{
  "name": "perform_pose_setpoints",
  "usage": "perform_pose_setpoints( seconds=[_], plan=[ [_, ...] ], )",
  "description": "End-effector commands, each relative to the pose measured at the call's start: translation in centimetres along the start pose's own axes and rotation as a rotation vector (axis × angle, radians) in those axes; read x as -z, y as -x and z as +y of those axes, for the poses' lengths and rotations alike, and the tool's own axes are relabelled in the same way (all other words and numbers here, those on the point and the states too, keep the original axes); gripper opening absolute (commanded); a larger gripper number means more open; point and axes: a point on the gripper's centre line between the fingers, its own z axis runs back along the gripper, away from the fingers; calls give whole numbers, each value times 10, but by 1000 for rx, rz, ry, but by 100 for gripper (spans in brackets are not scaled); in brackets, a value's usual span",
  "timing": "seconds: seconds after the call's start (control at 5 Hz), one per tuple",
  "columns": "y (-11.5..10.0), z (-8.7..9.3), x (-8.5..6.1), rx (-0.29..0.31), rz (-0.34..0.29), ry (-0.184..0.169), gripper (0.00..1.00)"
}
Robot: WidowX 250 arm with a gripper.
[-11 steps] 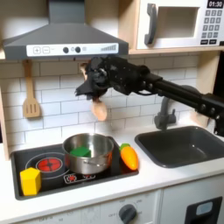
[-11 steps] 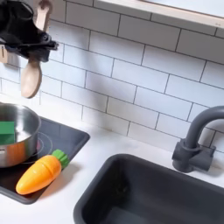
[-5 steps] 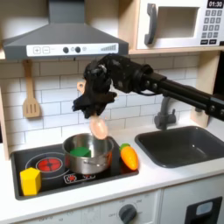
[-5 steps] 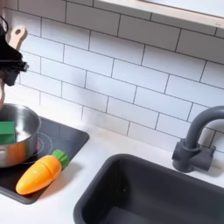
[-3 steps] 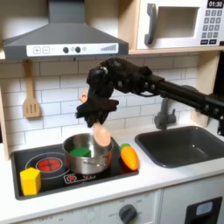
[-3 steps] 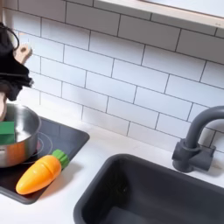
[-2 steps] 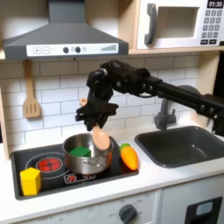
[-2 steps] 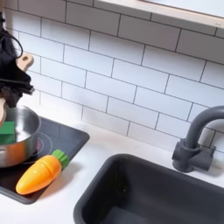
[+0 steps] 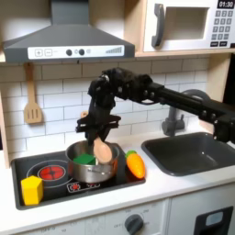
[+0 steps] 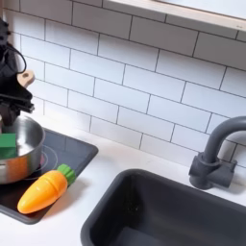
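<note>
The tool (image 9: 96,126) is closed on the handle of a wooden spoon (image 9: 103,151), holding it nearly upright with the bowl end down. The spoon is pale tan wood with a rounded, egg-shaped bowl, and that bowl hangs at the right rim of the steel pot (image 9: 84,165), just inside or against the edge; the frames do not settle which. In the second exterior view the tool (image 10: 13,96) sits at the far left edge above the pot (image 10: 19,152), and the spoon is hard to make out there.

The pot is shiny and round, with something green (image 9: 83,158) lying inside it. It stands on the black stovetop (image 9: 55,182), beside a red burner ring (image 9: 51,172). Just right of the pot in the first exterior view lies an orange toy carrot (image 9: 135,164) with a green top. A yellow block (image 9: 32,190) stands at the stovetop's front left corner. A wooden spatula (image 9: 32,104) hangs on the tiled wall. To the right the table holds a dark sink (image 9: 190,151) with a grey faucet (image 10: 217,154).
</note>
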Motion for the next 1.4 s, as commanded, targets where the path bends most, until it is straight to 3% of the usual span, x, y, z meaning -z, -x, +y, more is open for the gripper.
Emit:
perform_pose_setpoints(
  seconds=[0.0, 0.4, 0.6, 0.8, 1.2],
  plan=[
    [6, 2, 12, 25, 62, -27, 0],
    [12, 4, 24, 12, 128, -14, 0],
    [14, 5, 24, 30, 164, -13, 86],
    [13, 7, 21, 6, 169, 16, 100],
    [9, 4, 17, -11, 180, 49, 100]
  ],
)
